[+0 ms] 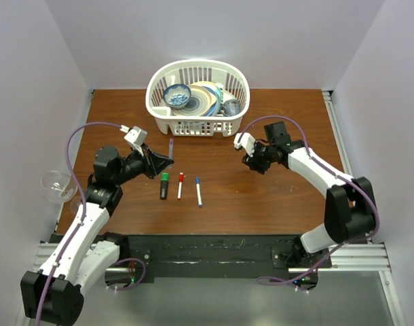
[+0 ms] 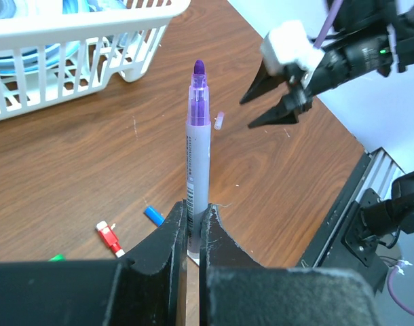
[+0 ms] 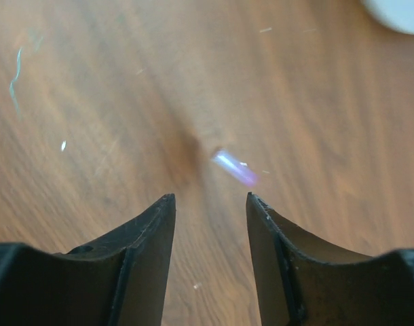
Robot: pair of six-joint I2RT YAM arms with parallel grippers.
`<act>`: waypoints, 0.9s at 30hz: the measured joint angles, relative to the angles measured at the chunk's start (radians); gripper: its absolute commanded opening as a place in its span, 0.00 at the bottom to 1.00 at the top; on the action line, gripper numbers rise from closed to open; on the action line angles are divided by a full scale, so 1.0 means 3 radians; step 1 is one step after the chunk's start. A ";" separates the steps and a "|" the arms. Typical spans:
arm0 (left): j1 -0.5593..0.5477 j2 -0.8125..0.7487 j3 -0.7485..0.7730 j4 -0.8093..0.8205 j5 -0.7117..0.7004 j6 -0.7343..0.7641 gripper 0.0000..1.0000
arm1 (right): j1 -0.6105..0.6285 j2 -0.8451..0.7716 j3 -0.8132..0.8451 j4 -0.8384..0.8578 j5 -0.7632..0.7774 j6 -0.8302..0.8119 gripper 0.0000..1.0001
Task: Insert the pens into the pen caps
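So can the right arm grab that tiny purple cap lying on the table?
Probably yes. The right end effector hangs open just above the purple cap, which lies alone on the table. Nothing sits between them; the left end effector, shut on the purple pen, is well clear.

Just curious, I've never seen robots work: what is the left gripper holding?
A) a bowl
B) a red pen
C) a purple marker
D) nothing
C: in the left wrist view, the left gripper is shut on the purple marker, whose bare tip points away from the fingers.
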 measured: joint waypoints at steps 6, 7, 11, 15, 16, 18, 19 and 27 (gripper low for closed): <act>0.0000 -0.0070 0.0000 -0.0036 -0.0065 0.0028 0.00 | -0.0116 0.0464 0.0263 -0.0282 -0.0273 -0.0559 0.46; 0.0000 -0.0070 0.0000 -0.0038 -0.0070 0.0029 0.00 | -0.0126 0.0521 0.0318 -0.0319 -0.0299 -0.0633 0.45; 0.0000 -0.0070 0.0000 -0.0042 -0.0106 0.0031 0.00 | -0.0156 0.0696 0.0463 -0.0373 -0.0308 -0.0848 0.43; 0.0000 -0.0070 0.0000 -0.0047 -0.0128 0.0034 0.00 | -0.0170 0.0825 0.0525 -0.0416 -0.0305 -0.0973 0.41; 0.0000 -0.0070 0.0000 -0.0050 -0.0130 0.0037 0.00 | -0.0170 0.0860 0.0539 -0.0423 -0.0305 -0.0996 0.41; 0.0000 -0.0070 0.0000 -0.0053 -0.0135 0.0042 0.00 | -0.0175 0.0919 0.0561 -0.0431 -0.0306 -0.1034 0.41; 0.0000 -0.0070 0.0000 -0.0060 -0.0140 0.0042 0.00 | -0.0178 0.0941 0.0566 -0.0434 -0.0305 -0.1050 0.41; 0.0000 -0.0067 0.0000 -0.0078 -0.0150 0.0066 0.00 | -0.0183 0.1073 0.0573 -0.0408 -0.0295 -0.1082 0.39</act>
